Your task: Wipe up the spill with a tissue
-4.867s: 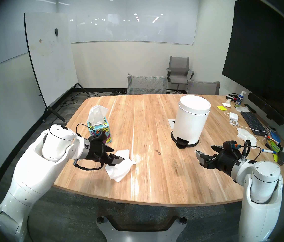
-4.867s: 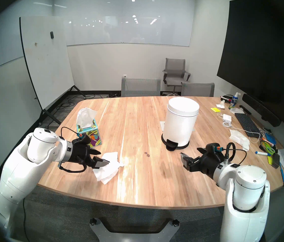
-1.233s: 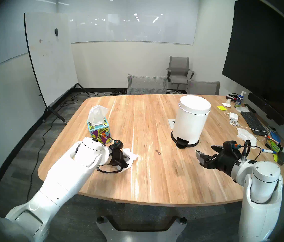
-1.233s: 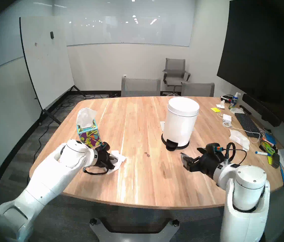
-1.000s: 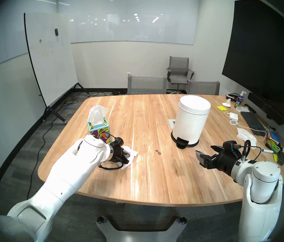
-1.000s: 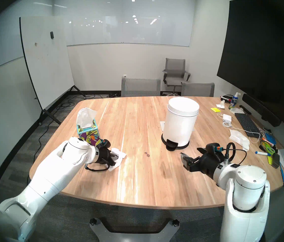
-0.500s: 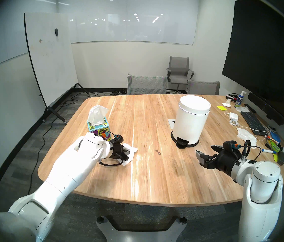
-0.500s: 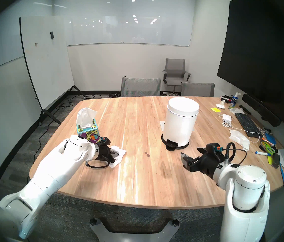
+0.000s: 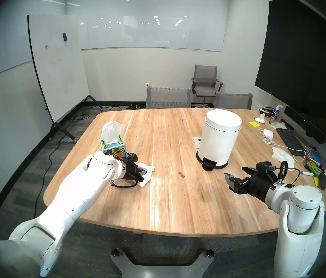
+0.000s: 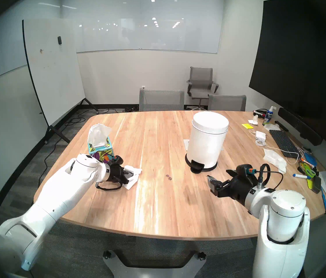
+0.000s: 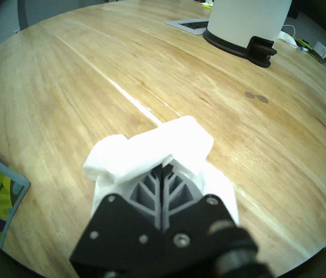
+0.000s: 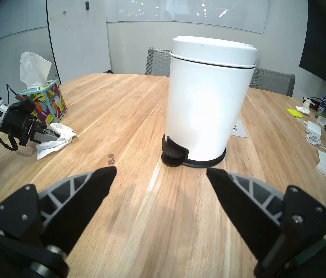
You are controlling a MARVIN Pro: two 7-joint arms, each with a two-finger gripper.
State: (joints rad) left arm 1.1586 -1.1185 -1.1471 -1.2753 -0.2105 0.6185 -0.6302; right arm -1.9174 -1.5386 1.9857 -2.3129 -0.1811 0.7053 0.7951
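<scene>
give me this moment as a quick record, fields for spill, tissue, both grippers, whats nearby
spill: two small dark drops on the bare table, not yet wiped
tissue: white, bunched, pinched at the fingertips, lower part trailing onto the wood, apart from the drops
left gripper: shut on the tissue, angled down at the table
right gripper: open, empty, above the table facing the pedal bin
pedal bin: white, black base, lid shut, beyond the drops
tissue box: colourful print, a sheet sticking up, just behind the left gripper
</scene>
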